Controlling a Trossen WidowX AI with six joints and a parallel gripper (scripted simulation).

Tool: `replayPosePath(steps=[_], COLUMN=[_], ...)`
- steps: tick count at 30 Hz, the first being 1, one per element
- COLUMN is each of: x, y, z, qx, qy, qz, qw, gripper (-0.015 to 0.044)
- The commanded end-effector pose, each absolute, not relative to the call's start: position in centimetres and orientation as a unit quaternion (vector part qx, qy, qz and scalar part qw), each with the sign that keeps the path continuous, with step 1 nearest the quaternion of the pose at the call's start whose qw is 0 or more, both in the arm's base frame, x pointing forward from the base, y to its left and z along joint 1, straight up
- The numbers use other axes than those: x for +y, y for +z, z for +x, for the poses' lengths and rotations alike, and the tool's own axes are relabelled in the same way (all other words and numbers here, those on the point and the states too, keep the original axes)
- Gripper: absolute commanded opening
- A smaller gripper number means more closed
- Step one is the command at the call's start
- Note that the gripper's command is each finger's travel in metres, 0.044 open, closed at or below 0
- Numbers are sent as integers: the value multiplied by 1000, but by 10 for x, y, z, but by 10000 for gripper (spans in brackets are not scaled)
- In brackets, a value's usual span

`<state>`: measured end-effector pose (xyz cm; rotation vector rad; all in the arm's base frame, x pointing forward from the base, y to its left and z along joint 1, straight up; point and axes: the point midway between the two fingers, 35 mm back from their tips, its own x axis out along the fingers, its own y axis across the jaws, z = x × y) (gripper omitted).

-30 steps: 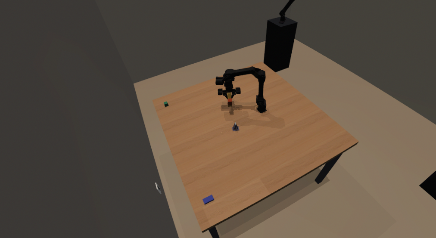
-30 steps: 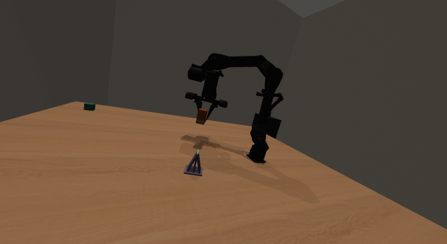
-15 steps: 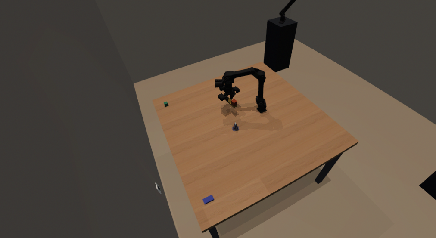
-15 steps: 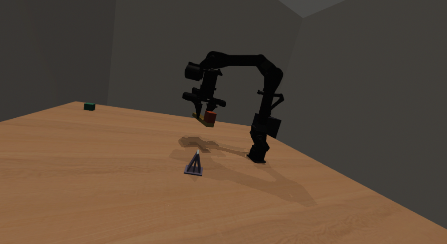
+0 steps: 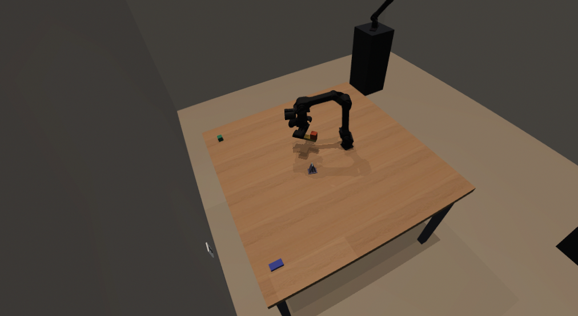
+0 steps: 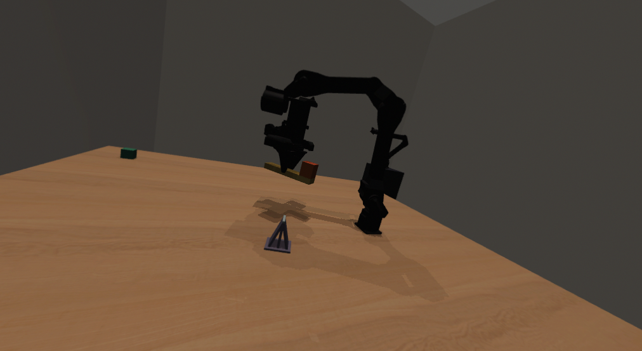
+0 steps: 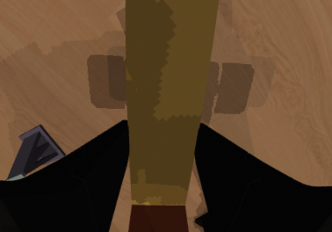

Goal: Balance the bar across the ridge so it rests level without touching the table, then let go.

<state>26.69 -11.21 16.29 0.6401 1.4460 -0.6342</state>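
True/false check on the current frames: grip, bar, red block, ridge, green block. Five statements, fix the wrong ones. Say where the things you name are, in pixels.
1. The hand [image 5: 304, 136] [image 6: 286, 169] [image 7: 162, 129] is shut on the yellow bar [image 5: 306, 137] [image 6: 294, 174] [image 7: 171, 70]. True.
2. The red block [image 5: 313, 135] [image 6: 308, 170] [image 7: 158, 219] sits at the middle of the bar. False: it sits at one end.
3. The bar already rests on the ridge [image 5: 312, 168] [image 6: 279, 240] [image 7: 36, 150]. False: it is held in the air, off the ridge.
4. The ridge stands on the table [image 5: 364, 192] [image 6: 134, 281]. True.
5. The green block [image 5: 220, 138] [image 6: 128, 153] lies on the table. True.
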Motion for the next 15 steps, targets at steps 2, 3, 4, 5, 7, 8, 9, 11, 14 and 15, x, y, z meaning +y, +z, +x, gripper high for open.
replayPosePath(steps=[2, 3, 4, 5, 7, 8, 9, 11, 14, 15], x=[-106, -105, -103, -102, -99, -97, -95, -92, -87, -86], y=[165, 165, 165, 165, 165, 165, 166, 166, 166, 166], z=[273, 274, 275, 276, 278, 279, 280, 283, 286, 287], qx=[660, 665, 669, 672, 679, 682, 684, 689, 693, 694], qy=[-221, -208, -194, -181, -154, -140, -126, -99, -57, -43], qz=[220, 206, 192, 179, 151, 137, 123, 95, 52, 38], qw=[683, 688, 692, 695, 702, 705, 707, 712, 716, 717], gripper=[0, 0, 0, 0, 0, 0, 0, 0, 0, 0])
